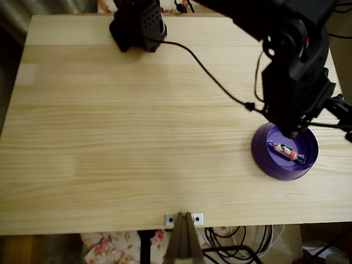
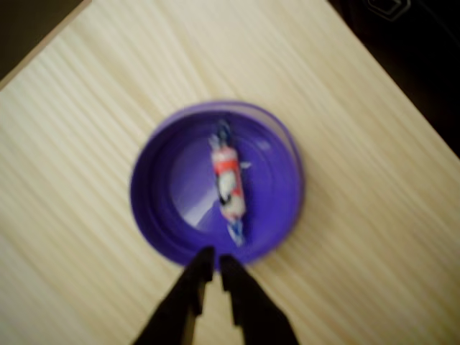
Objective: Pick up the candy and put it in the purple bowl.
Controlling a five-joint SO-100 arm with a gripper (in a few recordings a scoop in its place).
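The candy [image 1: 286, 151] [image 2: 228, 182] lies flat inside the purple bowl [image 1: 263, 155] [image 2: 154, 194], apart from the gripper. The bowl sits on the wooden table near its right edge in the overhead view. My black gripper [image 2: 213, 262] hovers above the bowl's near rim in the wrist view, its fingertips almost touching and nothing between them. In the overhead view the arm's black body [image 1: 297, 82] hangs over the bowl's far rim and hides the fingers.
The arm's black base [image 1: 137, 25] stands at the table's far edge, and a black cable [image 1: 209, 74] runs from it across the top to the arm. The table's right edge [image 1: 344, 181] lies close beside the bowl.
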